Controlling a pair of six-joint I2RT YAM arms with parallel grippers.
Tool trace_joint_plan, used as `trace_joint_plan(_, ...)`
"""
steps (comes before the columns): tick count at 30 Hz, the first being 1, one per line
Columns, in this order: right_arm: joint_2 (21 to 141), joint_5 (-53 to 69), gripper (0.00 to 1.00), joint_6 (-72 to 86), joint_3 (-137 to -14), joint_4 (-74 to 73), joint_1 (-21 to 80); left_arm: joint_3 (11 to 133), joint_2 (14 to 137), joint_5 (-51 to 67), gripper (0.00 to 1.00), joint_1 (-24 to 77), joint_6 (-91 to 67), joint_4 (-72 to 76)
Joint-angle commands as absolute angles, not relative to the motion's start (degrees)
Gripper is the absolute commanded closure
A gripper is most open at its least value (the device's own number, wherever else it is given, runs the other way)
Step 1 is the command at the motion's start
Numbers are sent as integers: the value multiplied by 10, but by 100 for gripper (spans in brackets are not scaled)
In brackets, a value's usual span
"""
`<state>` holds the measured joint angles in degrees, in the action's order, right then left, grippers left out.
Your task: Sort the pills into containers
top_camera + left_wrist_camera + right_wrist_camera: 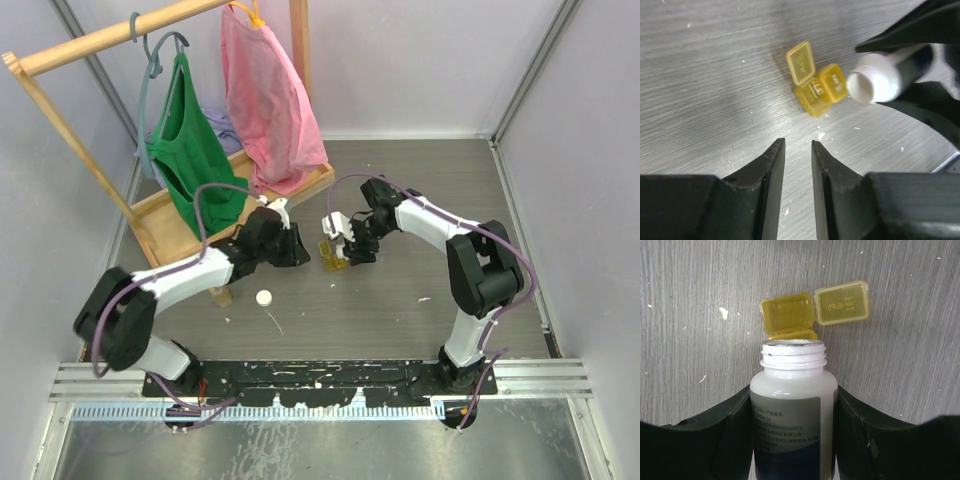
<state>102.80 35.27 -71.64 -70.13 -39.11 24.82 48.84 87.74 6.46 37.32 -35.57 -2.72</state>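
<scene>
The yellow two-cell pill box (335, 258) lies on the grey table between my grippers. It also shows in the left wrist view (818, 90) and the right wrist view (790, 315), with at least one lid flipped open. My right gripper (352, 240) (792, 390) is shut on an uncapped white bottle (792, 405) (879, 82). The bottle is tipped with its mouth right at the box's edge. My left gripper (298, 250) (797, 145) is empty just left of the box, fingers a narrow gap apart. No pills show in the cells.
A white cap (263, 297) lies on the table near the left arm. A small amber object (220, 295) stands by the left forearm. White specks (821, 135) dot the table. A wooden rack (150, 215) with green and pink garments stands at the back left.
</scene>
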Motion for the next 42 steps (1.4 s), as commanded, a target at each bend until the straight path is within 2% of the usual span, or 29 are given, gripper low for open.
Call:
trace_joint_plan(1,1034,337,99,-713,-728,-402,259,461,764,35,68,369,-330,-41)
trace_joint_plan(6,1041,317,99,-718,-734,-409,269,431,644,4,56,369,-311,-95)
trace_joint_plan(12,1046,300,99,-719,-739,-415,281,400,508,-42,28,368,-290,-161)
trace_joint_plan(15,1050,295,99,-718,-742,-417,285,382,457,-59,19,368,-286,-183)
trace_joint_plan(26,1055,256,99,-714,-755,-430,303,360,367,-67,15,368,-302,-230)
trace_joint_plan(42,1066,205,99,-701,-774,-451,325,363,354,-73,13,368,-293,-249)
